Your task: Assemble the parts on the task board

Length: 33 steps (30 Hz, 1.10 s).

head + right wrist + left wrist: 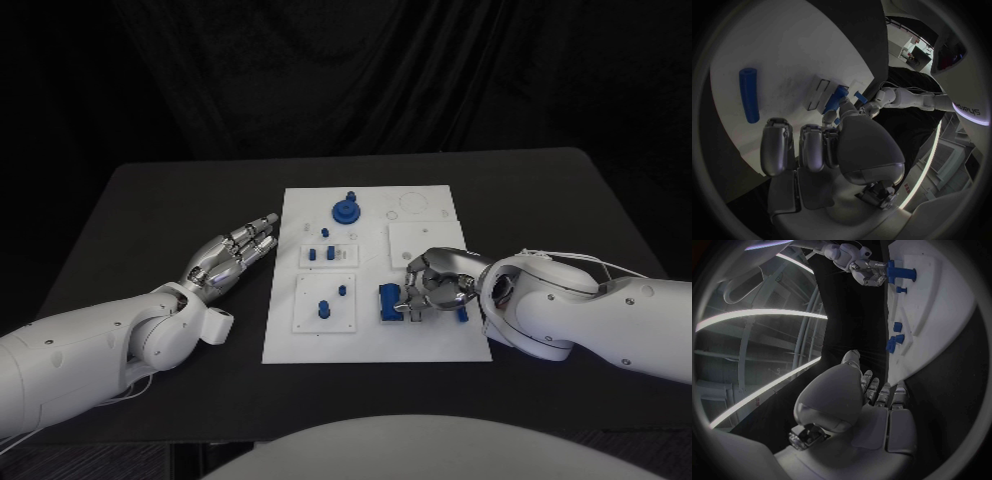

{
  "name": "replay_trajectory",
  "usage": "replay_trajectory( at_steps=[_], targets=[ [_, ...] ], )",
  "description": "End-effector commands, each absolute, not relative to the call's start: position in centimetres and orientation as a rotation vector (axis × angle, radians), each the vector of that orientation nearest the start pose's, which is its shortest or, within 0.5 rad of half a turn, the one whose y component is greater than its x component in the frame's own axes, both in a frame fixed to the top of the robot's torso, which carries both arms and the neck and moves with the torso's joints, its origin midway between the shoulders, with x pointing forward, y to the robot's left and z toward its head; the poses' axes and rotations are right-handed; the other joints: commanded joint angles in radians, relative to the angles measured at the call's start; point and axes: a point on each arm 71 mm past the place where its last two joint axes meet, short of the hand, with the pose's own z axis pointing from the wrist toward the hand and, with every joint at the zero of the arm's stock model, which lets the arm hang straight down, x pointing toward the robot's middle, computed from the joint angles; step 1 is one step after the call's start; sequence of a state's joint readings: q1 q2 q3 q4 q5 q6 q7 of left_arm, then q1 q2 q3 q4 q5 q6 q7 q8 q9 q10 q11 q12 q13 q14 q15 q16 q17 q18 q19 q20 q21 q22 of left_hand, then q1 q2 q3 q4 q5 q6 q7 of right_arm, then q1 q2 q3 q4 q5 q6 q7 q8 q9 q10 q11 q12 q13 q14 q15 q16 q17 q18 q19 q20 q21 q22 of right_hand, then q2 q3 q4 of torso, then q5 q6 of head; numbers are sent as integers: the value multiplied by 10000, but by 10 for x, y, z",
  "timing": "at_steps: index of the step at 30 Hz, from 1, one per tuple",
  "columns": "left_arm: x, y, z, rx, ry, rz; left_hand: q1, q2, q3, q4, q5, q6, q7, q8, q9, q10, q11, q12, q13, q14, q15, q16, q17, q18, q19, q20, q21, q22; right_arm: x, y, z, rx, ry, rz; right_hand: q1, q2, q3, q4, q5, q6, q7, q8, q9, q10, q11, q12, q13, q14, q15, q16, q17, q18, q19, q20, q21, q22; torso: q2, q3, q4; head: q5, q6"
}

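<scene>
Blue parts on white task board

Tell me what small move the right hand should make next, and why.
Probably open the right hand, leaving the blue part at its fingertips on the task board, and move away to the right. Its fingers curl right beside that part, though whether they grip it is unclear. The left hand hovers open beside the board, holding nothing.
</scene>
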<state>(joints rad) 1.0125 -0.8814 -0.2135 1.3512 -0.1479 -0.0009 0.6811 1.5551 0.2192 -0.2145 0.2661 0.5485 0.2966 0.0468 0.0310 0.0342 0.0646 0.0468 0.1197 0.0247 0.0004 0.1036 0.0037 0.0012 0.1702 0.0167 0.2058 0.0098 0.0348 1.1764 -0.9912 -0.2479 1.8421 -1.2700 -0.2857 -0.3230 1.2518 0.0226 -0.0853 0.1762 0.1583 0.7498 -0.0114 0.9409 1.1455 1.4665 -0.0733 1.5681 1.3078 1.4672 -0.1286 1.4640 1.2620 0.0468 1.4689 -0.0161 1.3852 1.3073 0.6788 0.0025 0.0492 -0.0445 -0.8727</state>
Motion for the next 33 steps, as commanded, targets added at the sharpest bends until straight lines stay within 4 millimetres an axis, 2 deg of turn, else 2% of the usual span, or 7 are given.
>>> replay_trajectory(
  at_steps=[1,8,15,23,27,29,33],
  targets=[
    [431,267,-306,-9496,14824,-17197,69,6,62,-22,58,1,40,45,10,0,88,35,14,-4,51,-37,-12,29,-24,48,17,-2,381,-196,-252,79,20547,6315,82,6,6,-56,-23,-13,4,-46,0,1043,-39,26,2630,532,-39,6,-6,-8,397,-40,22,2025,-1,0,-3,13,1],
    [430,268,-305,-9489,14790,-17173,69,6,62,-22,58,1,40,45,10,0,88,35,14,-4,51,-37,-12,29,-24,48,17,-2,378,-199,-248,279,20338,6458,-151,82,-99,126,-150,-166,44,-275,-151,1043,-7,26,2630,528,-17,-4,-28,-6,394,-24,10,2021,-1,0,-3,45,1],
    [430,269,-305,-9458,14705,-17123,70,-3,65,-28,59,37,44,51,15,19,117,66,20,-4,34,-37,-12,29,-22,39,18,0,375,-214,-231,702,19902,6442,-677,111,-406,669,33,-23,253,-1579,-1330,1043,174,26,2630,544,127,27,43,-19,410,100,53,2036,-3,3,-3,87,1],
    [430,270,-303,-9304,14481,-16981,41,-79,42,-15,61,173,118,71,28,80,128,153,30,-4,-233,-37,-12,89,-26,-126,14,-14,378,-238,-199,1023,19398,5847,-1055,204,-534,1081,126,302,326,-2271,-2061,1043,238,26,2630,553,186,56,101,-30,428,160,112,2054,-10,4,-9,88,1],
    [427,271,-300,-8910,14332,-16792,-13,-161,-7,30,56,251,92,74,31,125,71,214,36,-4,-473,-37,-12,92,-40,-397,4,-45,377,-249,-194,1225,19469,5404,-1222,375,-548,1113,585,510,378,-2778,-2570,1043,283,26,2630,558,222,75,134,-38,439,195,153,2065,-12,-7,3,44,1],
    [424,271,-297,-8700,14217,-16699,-31,-215,-38,45,59,294,24,74,33,145,-22,235,38,-4,-619,-37,-12,68,-52,-577,-4,-70,377,-256,-193,1361,19585,5081,-1212,463,-512,1126,1415,647,441,-3204,-3008,1043,335,26,2630,552,257,73,122,-43,437,244,161,2066,-16,-8,-11,75,1],
    [420,270,-289,-8376,14050,-16647,-21,-277,-57,36,71,355,8,79,38,175,-104,262,42,-4,-755,-37,-12,25,-63,-763,-12,-93,378,-266,-194,1591,19766,4577,-862,405,-352,1040,2561,721,479,-3572,-3397,1043,375,26,2630,547,295,68,104,-40,433,263,168,2067,-28,-19,6,50,1]
  ],
)
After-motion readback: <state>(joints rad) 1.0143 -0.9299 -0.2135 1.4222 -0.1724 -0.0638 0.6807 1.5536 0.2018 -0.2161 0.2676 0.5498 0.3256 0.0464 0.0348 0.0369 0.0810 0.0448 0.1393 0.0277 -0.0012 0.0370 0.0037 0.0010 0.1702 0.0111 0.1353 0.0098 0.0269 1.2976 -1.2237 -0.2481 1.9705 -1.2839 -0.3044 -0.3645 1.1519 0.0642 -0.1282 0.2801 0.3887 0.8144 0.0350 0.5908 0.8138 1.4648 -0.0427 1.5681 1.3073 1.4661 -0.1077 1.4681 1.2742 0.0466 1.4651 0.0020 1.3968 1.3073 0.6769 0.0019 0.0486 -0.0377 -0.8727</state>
